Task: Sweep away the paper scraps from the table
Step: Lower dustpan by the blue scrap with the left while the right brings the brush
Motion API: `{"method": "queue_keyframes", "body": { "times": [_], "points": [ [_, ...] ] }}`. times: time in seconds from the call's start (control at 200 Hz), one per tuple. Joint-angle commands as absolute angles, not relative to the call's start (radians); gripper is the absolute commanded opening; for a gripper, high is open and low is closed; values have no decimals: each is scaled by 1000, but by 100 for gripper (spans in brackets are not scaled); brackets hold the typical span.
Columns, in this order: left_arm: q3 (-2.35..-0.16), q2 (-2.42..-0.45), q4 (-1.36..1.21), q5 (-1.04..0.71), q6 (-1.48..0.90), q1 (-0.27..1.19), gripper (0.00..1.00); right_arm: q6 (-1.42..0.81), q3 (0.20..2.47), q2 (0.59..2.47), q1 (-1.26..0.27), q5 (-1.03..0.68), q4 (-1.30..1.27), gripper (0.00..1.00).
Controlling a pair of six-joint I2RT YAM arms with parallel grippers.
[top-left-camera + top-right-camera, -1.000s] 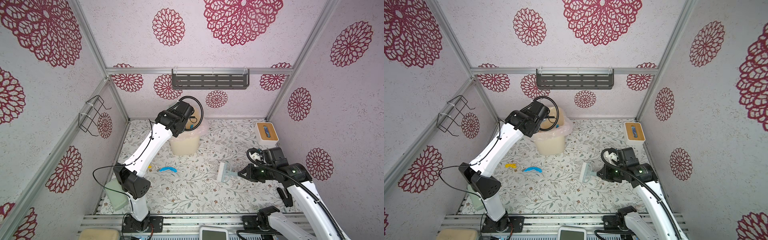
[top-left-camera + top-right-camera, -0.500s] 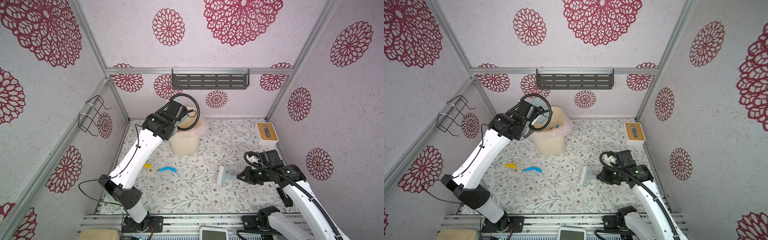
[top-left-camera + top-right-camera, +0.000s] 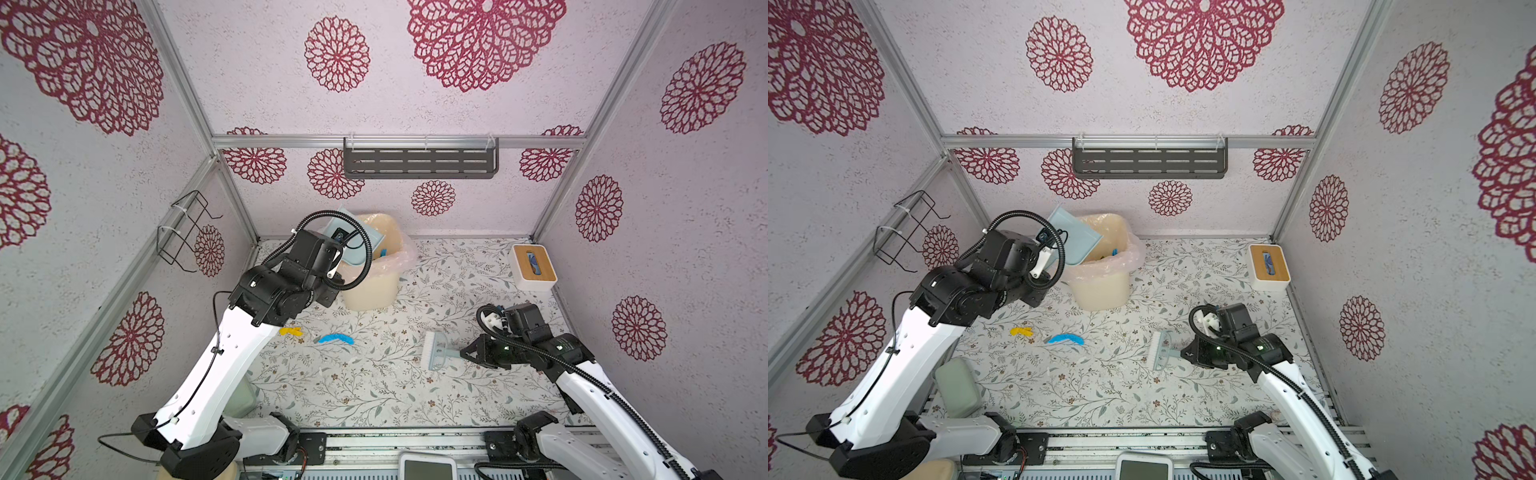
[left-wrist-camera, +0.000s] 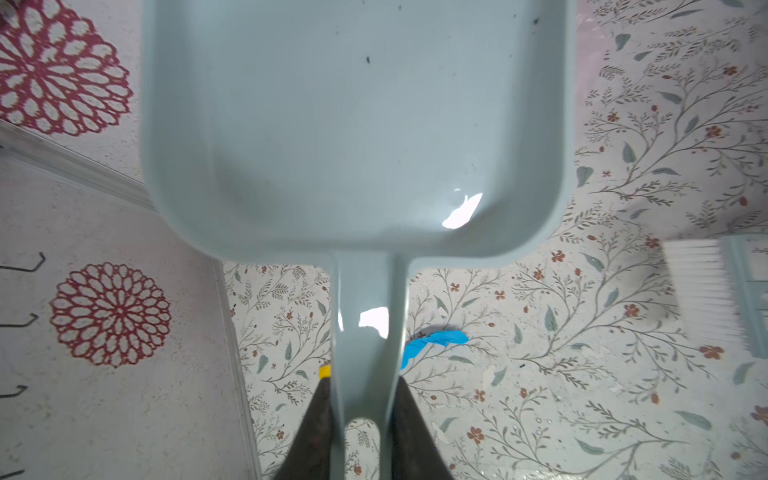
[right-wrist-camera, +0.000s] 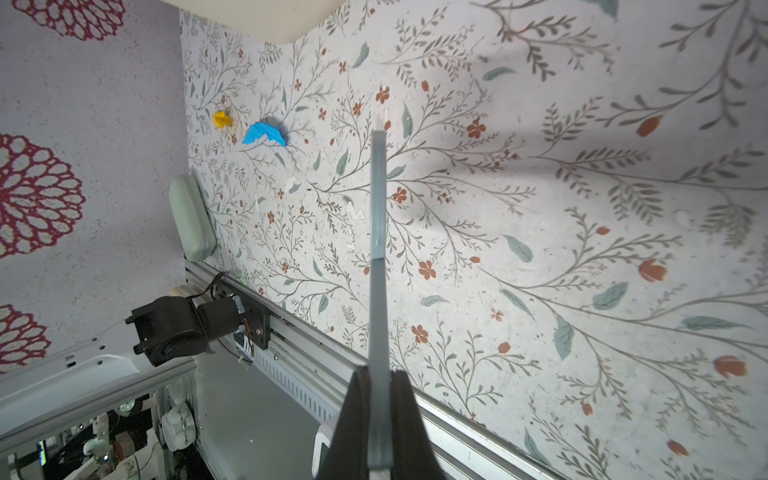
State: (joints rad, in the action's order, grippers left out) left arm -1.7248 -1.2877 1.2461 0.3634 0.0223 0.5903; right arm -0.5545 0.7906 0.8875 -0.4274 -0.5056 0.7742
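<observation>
Blue paper scrap [image 3: 334, 338] and yellow paper scrap [image 3: 291, 331] lie crumpled on the leafy-print table [image 3: 374, 386], left of the white-bristled brush [image 3: 434, 351] whose flat handle the right gripper [image 3: 461, 354] clamps. Farther back, the left gripper [image 4: 361, 415] pinches the handle of a smooth pale-blue dustpan [image 4: 353, 124] tilted over a cream bin [image 3: 372, 286] with a pink liner, coloured scraps [image 3: 1115, 252] inside. A wood-topped tissue box [image 3: 533, 266] stands far right.
</observation>
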Motion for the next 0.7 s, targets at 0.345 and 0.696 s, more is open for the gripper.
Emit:
{"method": "queue_keyframes", "body": {
  "times": [0.345,0.696],
  "points": [
    [-1519,-1128,1198,155,-174,604,0,-884,761,1136,-768,-473,68,0],
    [-1443,-1094,1185,130,-197,621,0,-1015,861,1466,-880,-468,-332,0]
  ]
}}
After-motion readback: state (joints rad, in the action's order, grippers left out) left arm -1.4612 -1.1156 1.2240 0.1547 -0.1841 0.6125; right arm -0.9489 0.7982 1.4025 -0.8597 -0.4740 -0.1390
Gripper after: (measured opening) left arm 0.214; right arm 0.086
